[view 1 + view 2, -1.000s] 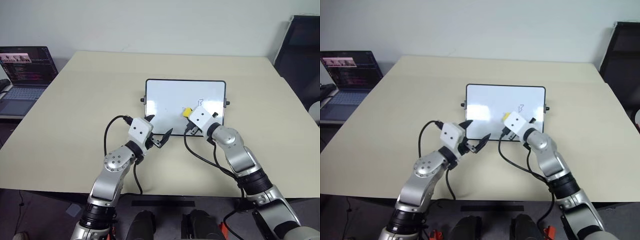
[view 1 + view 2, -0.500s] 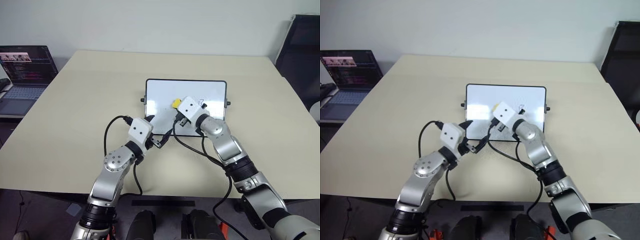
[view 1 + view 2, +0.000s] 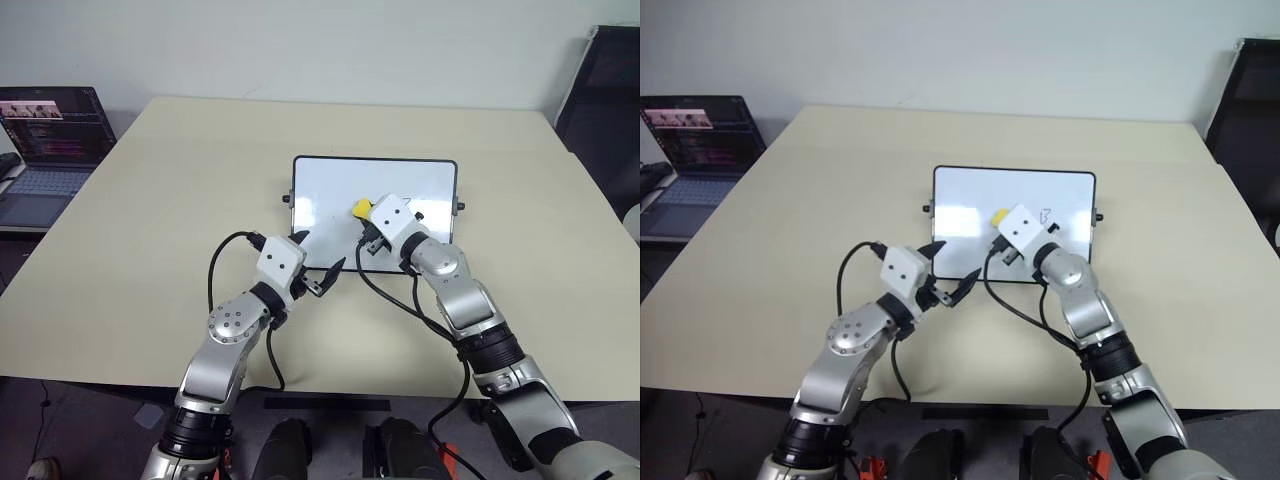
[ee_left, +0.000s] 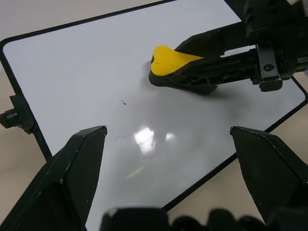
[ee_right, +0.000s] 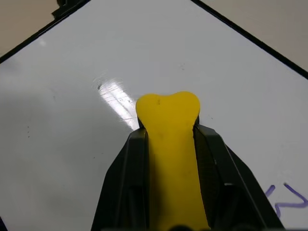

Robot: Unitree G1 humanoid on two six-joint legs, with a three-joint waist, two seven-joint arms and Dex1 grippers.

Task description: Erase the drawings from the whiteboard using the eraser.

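A broad beige surface is carrying the whiteboard, which is standing tilted near its middle with its black frame and small side knobs showing in the head views. Off the surface's left edge a laptop is sitting open with its screen lit, something neither wrist view is catching. The right end effector is reaching over the board's middle with its fingers clamped on the eraser, and the head views are giving only a small yellow spot ahead of the white wrist housing. The right wrist view is showing far more: the yellow block squeezed between the two black fingers, its rounded tip bulging past them, and a thin blue drawing lying on the white just beside that end effector. The right eye view is showing that same mark as a small dark squiggle to the right of the wrist housing. The left end effector is hovering at the board's near left edge with its fingers spread wide and holding nothing; its wrist view is looking across the glossy board at the eraser's dark underside pressed on the white, and at a tiny speck of ink nearer in.
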